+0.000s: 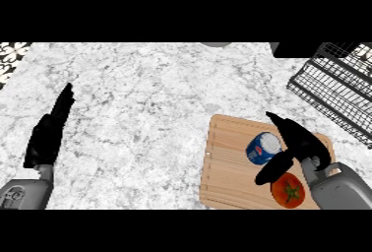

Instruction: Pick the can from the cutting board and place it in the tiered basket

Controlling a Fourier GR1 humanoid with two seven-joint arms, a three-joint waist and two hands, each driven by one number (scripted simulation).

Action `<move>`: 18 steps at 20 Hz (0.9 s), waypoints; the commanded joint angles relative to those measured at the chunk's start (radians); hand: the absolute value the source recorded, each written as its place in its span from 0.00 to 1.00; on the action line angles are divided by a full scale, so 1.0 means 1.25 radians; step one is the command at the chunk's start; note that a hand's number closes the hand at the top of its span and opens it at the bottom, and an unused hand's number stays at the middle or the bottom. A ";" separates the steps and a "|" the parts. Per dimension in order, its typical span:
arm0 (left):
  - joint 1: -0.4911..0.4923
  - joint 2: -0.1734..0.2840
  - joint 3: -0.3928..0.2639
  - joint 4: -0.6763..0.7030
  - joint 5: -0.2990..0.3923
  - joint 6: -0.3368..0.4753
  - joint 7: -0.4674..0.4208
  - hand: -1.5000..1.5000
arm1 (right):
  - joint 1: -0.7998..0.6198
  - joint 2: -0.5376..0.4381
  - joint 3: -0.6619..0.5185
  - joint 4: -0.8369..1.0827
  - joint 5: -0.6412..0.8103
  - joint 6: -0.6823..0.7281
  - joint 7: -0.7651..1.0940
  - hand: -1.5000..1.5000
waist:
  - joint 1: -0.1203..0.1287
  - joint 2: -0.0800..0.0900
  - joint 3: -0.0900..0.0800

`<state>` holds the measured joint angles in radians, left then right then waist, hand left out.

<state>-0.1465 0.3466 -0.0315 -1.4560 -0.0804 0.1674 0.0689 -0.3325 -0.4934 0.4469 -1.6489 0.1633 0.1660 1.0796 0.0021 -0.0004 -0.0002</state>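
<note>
A blue can (262,147) with a white top stands upright on the wooden cutting board (231,167) at the lower right. My right hand (299,141) hovers over the board just right of the can, fingers straight and spread, thumb (272,171) reaching down below the can; it holds nothing. The black wire tiered basket (335,88) stands at the upper right, partly cut off by the edge. My left hand (51,130) rests at the far left with fingers straight, pointing up.
A red tomato (288,190) sits on the board's lower right corner, partly behind my right forearm. A patterned tile strip (11,55) shows at the top left, and a grey rounded object (216,44) peeks in at the top edge. White marble counter (145,108) spreads between the hands.
</note>
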 commanded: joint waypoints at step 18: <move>-0.021 -0.033 0.043 0.031 -0.026 -0.045 -0.018 0.50 | -0.043 0.165 0.002 0.194 0.101 0.075 -0.093 1.00 | 0.002 0.001 0.000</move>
<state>-0.1728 0.3138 0.0122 -1.4353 -0.1124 0.1270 0.0664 -0.3720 -0.3878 0.4601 -1.4870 0.2604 0.2882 0.9476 0.0021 -0.0065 -0.0060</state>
